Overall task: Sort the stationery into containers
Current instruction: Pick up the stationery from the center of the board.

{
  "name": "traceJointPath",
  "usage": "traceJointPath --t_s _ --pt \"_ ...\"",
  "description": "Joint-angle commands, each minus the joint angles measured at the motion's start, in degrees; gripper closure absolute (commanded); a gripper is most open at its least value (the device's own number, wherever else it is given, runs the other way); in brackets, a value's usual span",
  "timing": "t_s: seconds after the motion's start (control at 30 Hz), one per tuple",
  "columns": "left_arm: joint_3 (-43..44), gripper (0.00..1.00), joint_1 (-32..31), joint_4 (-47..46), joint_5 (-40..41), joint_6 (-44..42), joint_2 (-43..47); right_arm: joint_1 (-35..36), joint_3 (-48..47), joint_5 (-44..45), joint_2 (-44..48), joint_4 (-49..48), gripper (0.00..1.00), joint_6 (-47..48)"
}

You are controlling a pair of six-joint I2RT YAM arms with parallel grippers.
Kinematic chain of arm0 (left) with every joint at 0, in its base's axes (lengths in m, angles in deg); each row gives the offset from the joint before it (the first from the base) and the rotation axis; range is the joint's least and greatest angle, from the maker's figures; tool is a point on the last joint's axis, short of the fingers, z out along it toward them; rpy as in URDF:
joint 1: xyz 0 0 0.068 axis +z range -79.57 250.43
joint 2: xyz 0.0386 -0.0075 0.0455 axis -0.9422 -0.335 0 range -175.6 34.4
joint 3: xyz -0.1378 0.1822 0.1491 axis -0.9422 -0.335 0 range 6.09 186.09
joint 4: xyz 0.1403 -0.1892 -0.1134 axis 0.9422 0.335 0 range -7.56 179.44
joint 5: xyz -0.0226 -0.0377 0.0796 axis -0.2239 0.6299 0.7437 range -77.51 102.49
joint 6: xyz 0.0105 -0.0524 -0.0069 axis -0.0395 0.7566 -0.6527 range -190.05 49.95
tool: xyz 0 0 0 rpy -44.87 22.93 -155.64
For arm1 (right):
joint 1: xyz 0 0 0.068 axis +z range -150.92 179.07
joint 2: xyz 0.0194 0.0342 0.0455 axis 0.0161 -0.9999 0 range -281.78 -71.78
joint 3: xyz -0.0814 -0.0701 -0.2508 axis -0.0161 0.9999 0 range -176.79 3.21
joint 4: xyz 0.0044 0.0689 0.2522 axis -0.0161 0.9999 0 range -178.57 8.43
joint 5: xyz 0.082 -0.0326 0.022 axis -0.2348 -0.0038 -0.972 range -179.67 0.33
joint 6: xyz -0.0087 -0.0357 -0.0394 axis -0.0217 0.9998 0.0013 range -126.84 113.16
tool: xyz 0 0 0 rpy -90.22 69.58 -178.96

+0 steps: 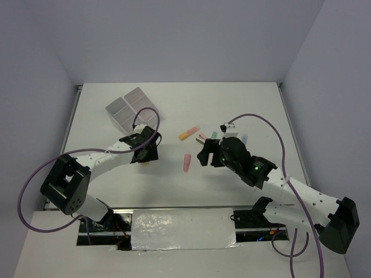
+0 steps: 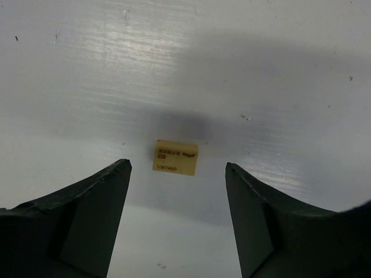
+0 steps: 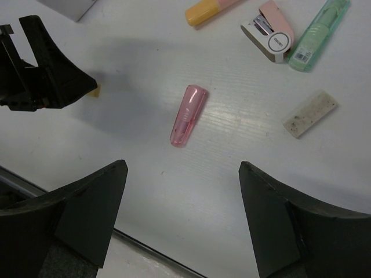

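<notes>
The left arm reaches out from its base with the elbow bent and the wrist tipped down, so the left claw (image 1: 146, 155) hangs low over the white tabletop (image 1: 174, 191). Its fingers (image 2: 95, 214) are spread, and the tan eraser (image 2: 175, 157) lies flat on the tabletop in the gap between the tips, touching neither. The white container (image 1: 132, 109) sits just beyond this claw, to its far left.

The right arm stretches in from its base, forearm slanting toward the middle, and the right claw (image 3: 182, 167) points down with its fingers spread wide, gripping nothing. The pink marker (image 3: 188, 116) lies just ahead of its tips, roughly centred between them. Farther ahead are the orange marker (image 3: 211, 8) and, to the claw's right, the green marker (image 3: 320, 32); the grey eraser (image 3: 310, 113) lies nearer, ahead of the right finger
</notes>
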Motion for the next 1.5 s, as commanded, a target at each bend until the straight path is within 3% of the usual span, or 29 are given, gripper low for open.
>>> traceJointPath --t_s 0.0,0.2,0.3,0.63,0.67,0.7,0.73,0.87,1.07,1.47 --pt "0.5 0.22 0.5 -2.4 -0.4 -0.5 -1.5 0.2 1.0 -0.8 -0.3 -2.5 0.15 1.2" --pt "-2.4 0.26 2.4 -5.7 -1.6 -1.5 -2.4 0.2 1.3 -1.9 -1.6 -3.7 0.15 1.5" --pt "-3.1 0.37 2.8 -6.6 -2.5 -1.8 -2.7 0.2 0.9 -1.9 -2.5 -3.8 0.15 1.5" --pt "-6.1 0.39 3.0 -9.5 -5.0 -2.5 -3.9 0.2 0.9 -3.3 -4.8 -5.7 0.15 1.0" --pt "-6.3 0.54 3.0 -10.0 -5.5 -2.5 -4.0 0.2 0.9 -3.3 -4.8 -5.8 0.15 1.0" --pt "-6.3 0.61 3.1 -10.0 -5.7 -2.5 -4.0 0.3 0.9 -3.4 -4.9 -5.8 0.15 0.9" --pt "-6.3 0.76 3.1 -9.9 -5.8 -2.5 -4.1 0.2 0.9 -3.6 -4.9 -6.1 0.15 0.9" --pt "-5.2 0.93 3.1 -8.9 -5.6 -1.8 -2.6 0.3 1.0 -3.4 -4.9 -6.1 0.15 0.9" --pt "3.6 0.96 3.2 -3.9 -0.7 -0.2 0.0 0.2 1.2 -3.8 -4.9 -6.3 0.15 1.3" --pt "23.8 0.96 9.6 3.6 19.6 11.5 -5.7 0.2 2.2 -3.5 -3.3 -5.5 0.15 2.7"
